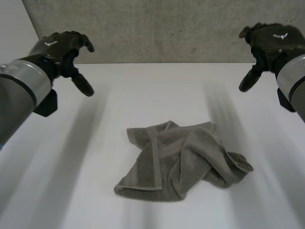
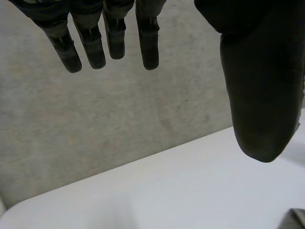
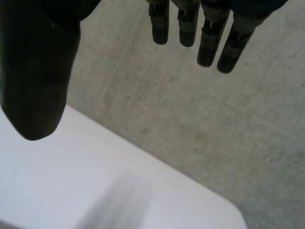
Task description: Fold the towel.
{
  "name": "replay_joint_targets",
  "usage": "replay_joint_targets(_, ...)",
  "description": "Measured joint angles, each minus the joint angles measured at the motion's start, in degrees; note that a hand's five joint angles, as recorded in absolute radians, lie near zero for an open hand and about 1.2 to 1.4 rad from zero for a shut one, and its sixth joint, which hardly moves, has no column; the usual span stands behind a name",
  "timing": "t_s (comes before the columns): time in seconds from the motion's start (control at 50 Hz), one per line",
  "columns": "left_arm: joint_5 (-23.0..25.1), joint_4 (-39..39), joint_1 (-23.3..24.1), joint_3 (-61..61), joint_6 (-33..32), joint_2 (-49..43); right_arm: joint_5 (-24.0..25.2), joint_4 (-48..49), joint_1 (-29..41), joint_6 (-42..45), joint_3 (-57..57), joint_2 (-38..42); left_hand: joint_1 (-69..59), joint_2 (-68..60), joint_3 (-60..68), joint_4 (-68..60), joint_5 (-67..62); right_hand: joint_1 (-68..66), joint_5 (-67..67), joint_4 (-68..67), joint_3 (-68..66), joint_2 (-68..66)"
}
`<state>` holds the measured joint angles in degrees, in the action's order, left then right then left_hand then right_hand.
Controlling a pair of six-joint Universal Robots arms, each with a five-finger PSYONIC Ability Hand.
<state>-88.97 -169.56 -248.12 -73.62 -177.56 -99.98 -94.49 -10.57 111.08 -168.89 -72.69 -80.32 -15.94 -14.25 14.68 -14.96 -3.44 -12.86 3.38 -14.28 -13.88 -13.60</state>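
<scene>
Overhead, in the head view, the towel (image 1: pixel 181 162), grey-green and crumpled, lies in a loose heap on the white table (image 1: pixel 143 95). It sits on the near part of the table, slightly toward the robot's right of centre. A hemmed band runs down its left part and a rumpled lobe points to the right. The left hand (image 1: pixel 62 47) and the right hand (image 1: pixel 272 40) are raised at opposite sides, over the table's far part. Each is well apart from the towel and touches nothing. A grey concrete wall (image 1: pixel 157 28) stands behind the table.

Left wrist view: the left hand's fingers (image 2: pixel 93 47) hang straight and side by side, with the thumb (image 2: pixel 259 95) held away from them. The hand is released and grasps nothing. Beyond the fingertips are the wall and the table's edge.

Right wrist view: the right hand's fingers (image 3: pixel 209 43) are likewise straight, with the thumb (image 3: pixel 35 76) set apart. This hand too is released, with nothing in it. The wall and a rounded table corner lie beyond.
</scene>
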Motion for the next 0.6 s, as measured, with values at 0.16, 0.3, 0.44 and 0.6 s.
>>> replay_joint_targets(0.16, 10.09, -9.04, 4.83, -0.82, 0.74, -6.56, 3.07, 0.04, -2.01, -0.38, -9.96, 0.7, 0.0, 0.0, 0.0, 0.0, 0.0, 0.04, 0.0, 0.0, 0.0, 0.0)
replay_joint_targets(0.3, 24.78, -14.09, 7.31, 3.42, 0.66, -17.66, 10.69, 3.63, -6.31, -5.38, -23.11, 1.32, 0.0, 0.0, 0.0, 0.0, -0.01, 0.22, 0.0, 0.0, 0.06, 0.0)
replay_joint_targets(0.44, 30.25, -14.22, 9.43, 8.79, -0.5, -28.29, 15.71, 11.79, -8.39, -11.14, -33.36, 3.04, 0.0, 0.0, 0.0, 0.0, -0.01, 0.23, 0.0, 0.0, 0.06, 0.0)
replay_joint_targets(0.6, 30.18, -13.34, 12.51, 10.8, -9.77, -36.11, 16.54, 16.31, -8.13, -12.02, -36.2, 6.57, 0.0, 0.0, 0.0, 0.0, 0.0, 0.23, 0.0, 0.0, 0.06, 0.0)
